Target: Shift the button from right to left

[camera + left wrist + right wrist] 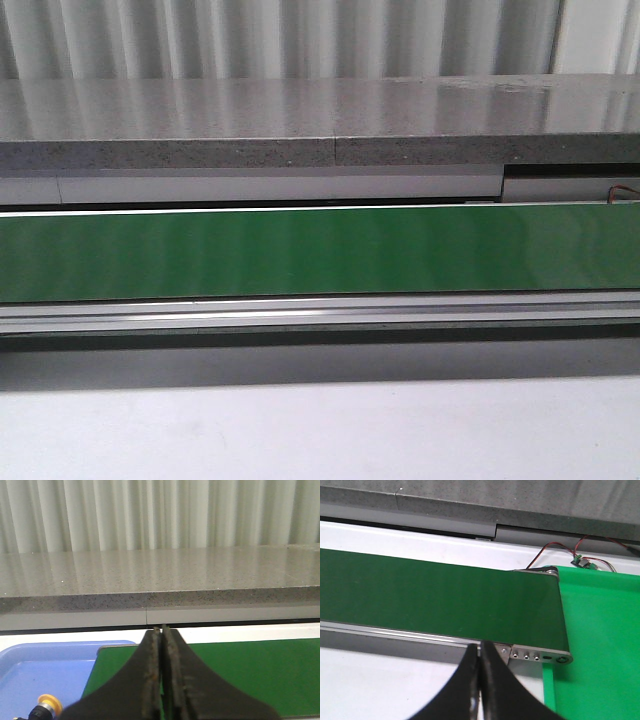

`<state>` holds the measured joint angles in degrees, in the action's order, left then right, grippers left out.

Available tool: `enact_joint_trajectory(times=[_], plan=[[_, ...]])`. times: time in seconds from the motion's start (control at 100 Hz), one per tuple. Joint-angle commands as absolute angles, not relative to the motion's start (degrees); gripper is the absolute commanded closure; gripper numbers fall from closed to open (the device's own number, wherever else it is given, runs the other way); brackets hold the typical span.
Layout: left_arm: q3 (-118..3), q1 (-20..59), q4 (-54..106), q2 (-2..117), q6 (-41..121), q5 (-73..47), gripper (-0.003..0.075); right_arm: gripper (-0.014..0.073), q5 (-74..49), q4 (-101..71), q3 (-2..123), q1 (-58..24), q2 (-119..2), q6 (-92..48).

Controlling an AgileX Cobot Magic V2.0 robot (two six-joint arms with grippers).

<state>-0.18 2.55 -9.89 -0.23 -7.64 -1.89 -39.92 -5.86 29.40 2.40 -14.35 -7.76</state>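
The button (46, 706) shows only in the left wrist view: a yellow-orange cap on a black collar, lying in the blue tray (55, 667) beside the belt's end, its body cut off by the frame edge. My left gripper (161, 630) is shut and empty, above the green belt (250, 672), to the side of the button. My right gripper (480, 647) is shut and empty, over the white table just in front of the belt's near rail. The green belt (320, 252) in the front view carries nothing, and neither gripper shows there.
A grey stone counter (320, 120) runs behind the belt. In the right wrist view the belt ends at a metal end plate (540, 656), with a bright green mat (600, 645) beyond it and red-black wires (560, 550) with a small board.
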Motion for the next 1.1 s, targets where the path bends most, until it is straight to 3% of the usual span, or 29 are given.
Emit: enact_joint_trajectory(times=[0.0,0.51,1.09], plan=[[1.3,3.0,-9.3,-2.3,-8.2,3.2,0.0740,0.0660,-32.8,-5.6,29.5,2.3,-14.8,-8.0],[1.3,3.0,-9.3,-2.3,-8.2,3.2,0.0740,0.0660,-19.6,-4.9,16.9,2.3,1.5,-6.9],[1.3,3.0,-9.3,-2.3,-8.2,3.2,0.0740,0.0660,-3.2,-1.9,3.7,-2.7,1.5,-5.0]])
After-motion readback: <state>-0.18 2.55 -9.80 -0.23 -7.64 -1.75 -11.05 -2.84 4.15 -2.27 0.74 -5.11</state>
